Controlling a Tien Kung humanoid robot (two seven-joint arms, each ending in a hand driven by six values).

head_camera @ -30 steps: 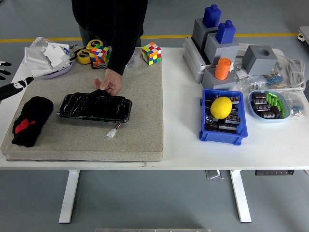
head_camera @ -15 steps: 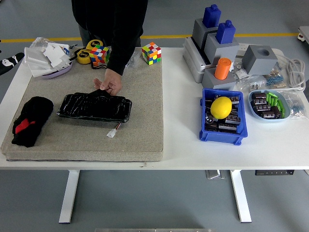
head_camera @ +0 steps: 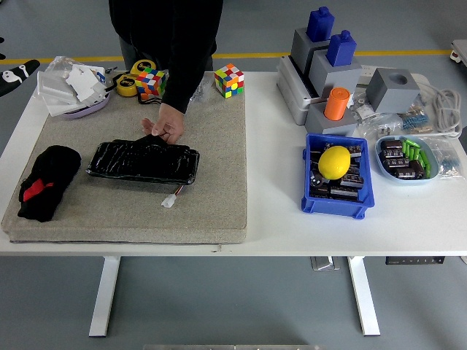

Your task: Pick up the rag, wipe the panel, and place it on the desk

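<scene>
Left hand [head_camera: 16, 75] has pulled back to the far left edge, higher than half a second ago; can't tell its grip. Rag [head_camera: 47, 181] hasn't moved, sitting on the mat [head_camera: 219, 153] left of the panel [head_camera: 143, 161], which a person's hand [head_camera: 166, 124] holds.

We saw only the left hand [head_camera: 16, 75] change place. A second earlier it reached in over the table's left edge, beside the upper end of the grey mat [head_camera: 219, 146] and just above the black rag [head_camera: 47, 181]. Half a second later it had drawn back and upward, to the table's far left corner. By the last frame it had gone higher still, sitting at the picture's left border, off the table [head_camera: 292, 226] and level with its far edge.
</scene>
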